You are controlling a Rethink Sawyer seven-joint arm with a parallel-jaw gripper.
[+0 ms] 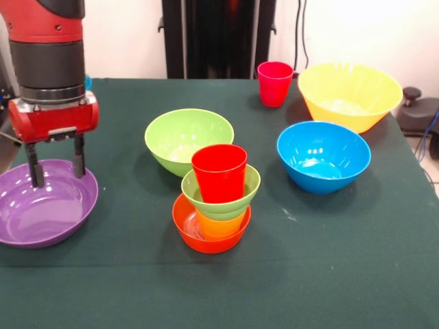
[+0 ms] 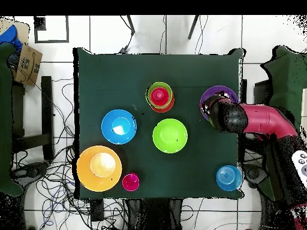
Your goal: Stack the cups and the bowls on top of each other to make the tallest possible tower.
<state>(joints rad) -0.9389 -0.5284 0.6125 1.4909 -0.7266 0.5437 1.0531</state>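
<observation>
Nearest, four-piece nested plastic tower (image 1: pixel 214 205) is built; wide purple plastic bowl (image 1: pixel 27 219) awaits beneath the spread, empty end effector (image 1: pixel 56 163); other bowls remain loose.

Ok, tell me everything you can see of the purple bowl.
The purple bowl is wide, shallow, glossy plastic, upright and empty, with a rounded rim. In the front view it sits at the table's left edge, apart from the other bowls. The gripper hangs over it, open; whether the fingertips touch it I cannot tell. In the overhead view the arm covers part of the bowl.
</observation>
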